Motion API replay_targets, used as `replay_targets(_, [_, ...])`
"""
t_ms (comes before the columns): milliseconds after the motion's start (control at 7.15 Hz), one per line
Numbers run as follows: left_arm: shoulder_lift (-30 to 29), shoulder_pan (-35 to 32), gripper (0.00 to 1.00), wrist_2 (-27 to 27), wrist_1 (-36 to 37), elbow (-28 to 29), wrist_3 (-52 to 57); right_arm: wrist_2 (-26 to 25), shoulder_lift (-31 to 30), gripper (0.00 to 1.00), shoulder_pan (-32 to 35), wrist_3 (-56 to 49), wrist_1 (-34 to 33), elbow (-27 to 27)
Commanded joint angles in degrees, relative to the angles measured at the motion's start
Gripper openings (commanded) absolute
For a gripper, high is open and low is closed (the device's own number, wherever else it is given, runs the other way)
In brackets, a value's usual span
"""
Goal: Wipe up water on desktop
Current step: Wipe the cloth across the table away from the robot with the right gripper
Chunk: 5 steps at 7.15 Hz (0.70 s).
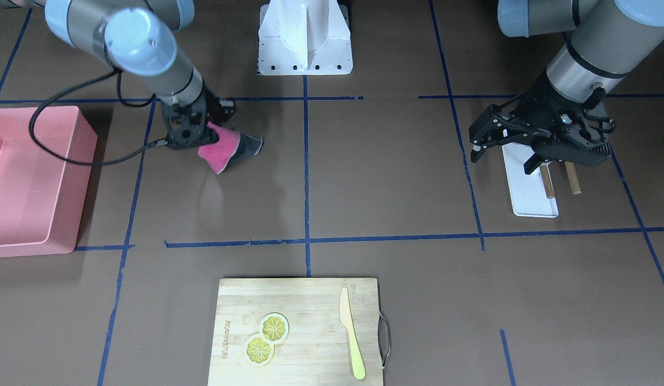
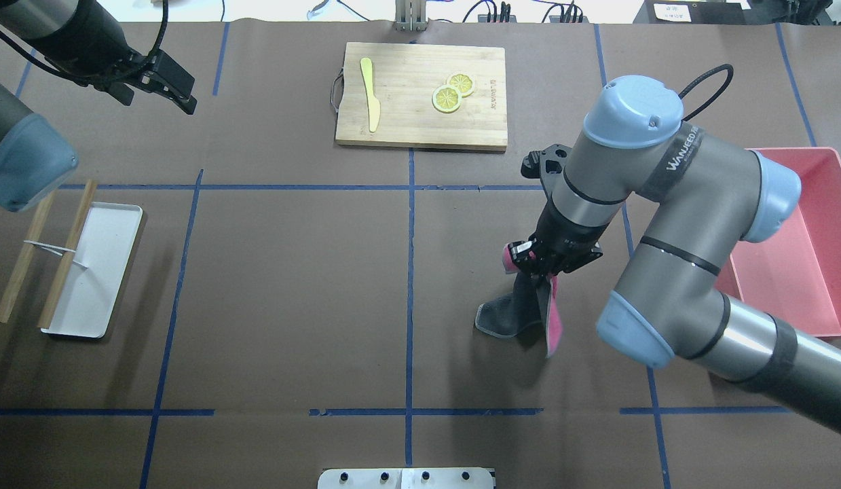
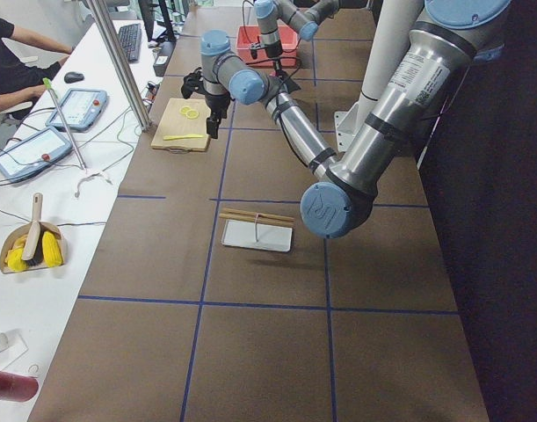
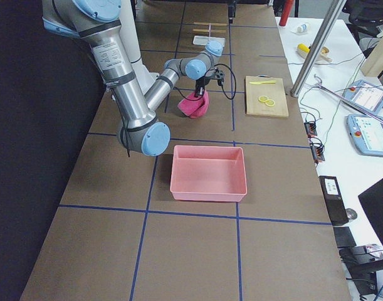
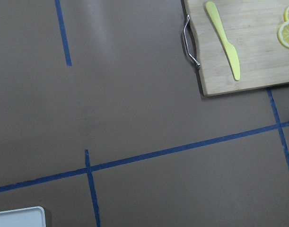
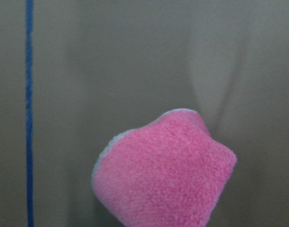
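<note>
The desktop is a dark-brown surface marked off by blue tape lines. I can make out no clear puddle on it, only a faint sheen under the cloth. My right gripper is shut on a pink and grey cloth, which hangs from it low over the desktop; whether it touches is unclear. The cloth also shows in the overhead view and the right wrist view. My left gripper is open and empty, high above the desktop on the other side.
A pink bin stands beside the right arm. A wooden cutting board with two lemon slices and a yellow knife lies at the operators' edge. A white tray with wooden sticks lies under the left arm.
</note>
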Motion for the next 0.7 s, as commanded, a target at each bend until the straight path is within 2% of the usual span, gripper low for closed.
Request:
replay_targets(0, [0.07, 0.0, 0.99, 0.01, -0.01, 0.05, 0.02, -0.07, 0.12, 0.0, 4.97, 0.33, 2.38, -6.78])
replay_targets(280, [0.07, 0.0, 0.99, 0.01, -0.01, 0.05, 0.02, -0.16, 0.29, 0.0, 10.42, 0.33, 9.02, -14.42])
replay_targets(560, [0.42, 0.0, 0.99, 0.01, -0.01, -0.13, 0.02, -0.68, 0.56, 0.0, 15.0, 0.59, 10.74, -18.75])
